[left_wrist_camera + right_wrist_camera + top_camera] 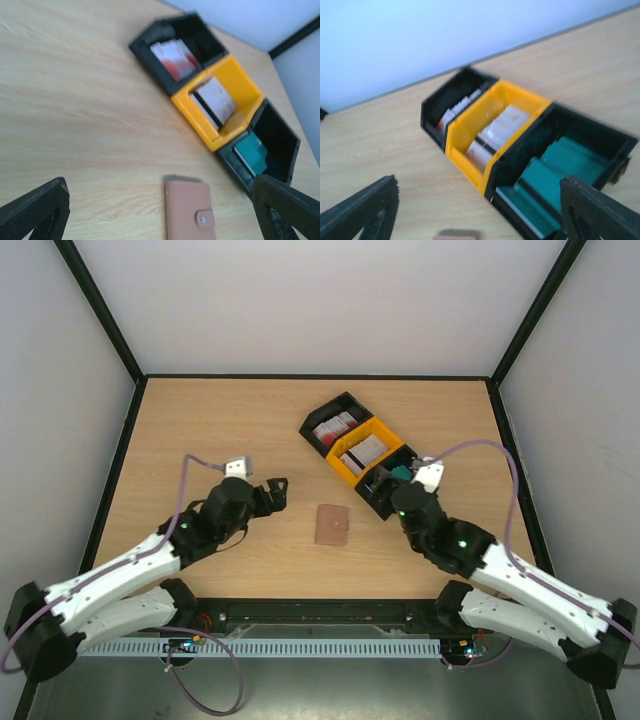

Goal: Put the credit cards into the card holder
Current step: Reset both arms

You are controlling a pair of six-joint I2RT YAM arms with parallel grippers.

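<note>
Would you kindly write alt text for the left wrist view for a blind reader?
A closed reddish-brown card holder lies on the wooden table, framed by the open left end effector. Beyond it, three adjoining trays hold red-and-white, whitish and teal credit cards.

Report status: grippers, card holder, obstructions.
Left gripper open, empty. Right gripper open, empty, near the trays. Card holder shut, flat on table. Credit cards in trays; nothing blocking.

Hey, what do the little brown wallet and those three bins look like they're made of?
The card holder: probably leather or faux leather, matte reddish-brown, folded flap with a small shiny snap, likely metal. The yellow tray and black trays: seemingly rigid moulded plastic, uniform colour, thin stiff walls.
</note>
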